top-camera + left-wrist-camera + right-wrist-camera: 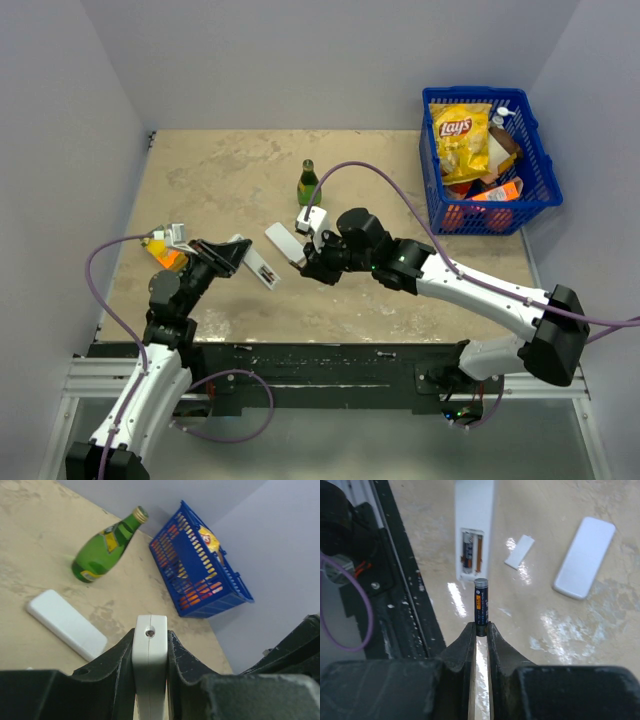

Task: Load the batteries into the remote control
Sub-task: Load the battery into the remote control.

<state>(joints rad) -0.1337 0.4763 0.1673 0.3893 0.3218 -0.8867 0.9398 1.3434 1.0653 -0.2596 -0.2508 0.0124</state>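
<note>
My left gripper (pixel 232 256) is shut on the white remote control (pixel 264 268) and holds it above the table. It grips the remote's sides in the left wrist view (pixel 149 655). In the right wrist view the remote (pixel 474 510) shows its open battery bay, with one dark battery (pixel 466 546) apparently in the left slot. My right gripper (pixel 480 630) is shut on the lower end of the other dark battery (pixel 480 602), which stands upright just short of the bay. The small white bay cover (pixel 519 551) lies on the table.
A second white bar (pixel 283 243) lies flat between the grippers. A green bottle (pixel 308 184) stands behind it. A blue basket (pixel 485 160) of snacks sits at the back right. An orange object (pixel 166 256) lies at the left edge.
</note>
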